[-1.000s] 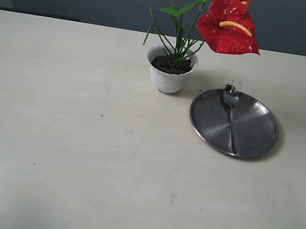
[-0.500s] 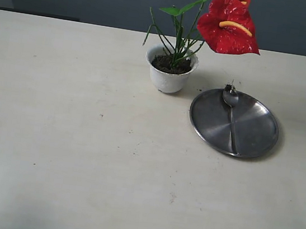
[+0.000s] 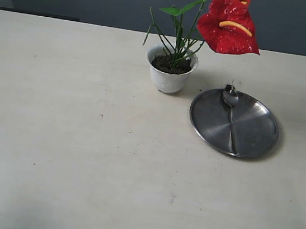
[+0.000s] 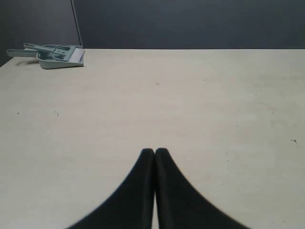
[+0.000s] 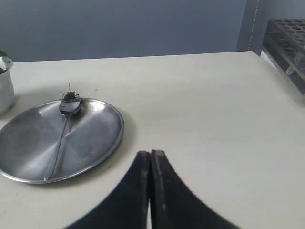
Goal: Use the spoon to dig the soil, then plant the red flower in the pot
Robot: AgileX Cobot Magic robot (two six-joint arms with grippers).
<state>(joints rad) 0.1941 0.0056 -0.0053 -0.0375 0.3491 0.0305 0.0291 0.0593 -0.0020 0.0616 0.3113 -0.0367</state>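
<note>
The red flower (image 3: 228, 25) stands upright in the white pot (image 3: 168, 79), its green stems rooted in the dark soil (image 3: 171, 65). The spoon (image 3: 229, 110) lies on a round steel plate (image 3: 252, 133) to the right of the pot, with a crumb of soil at its bowl tip. In the right wrist view the spoon (image 5: 62, 131) rests on the plate (image 5: 90, 138), well apart from my right gripper (image 5: 150, 153), which is shut and empty. My left gripper (image 4: 154, 151) is shut over bare table, holding nothing. Neither gripper shows in the exterior view.
A grey-green dustpan with a brush (image 4: 53, 54) lies at the far table edge in the left wrist view. A dark rack (image 5: 288, 45) stands beyond the table corner in the right wrist view. The pale table (image 3: 80, 156) spreads in front of the pot.
</note>
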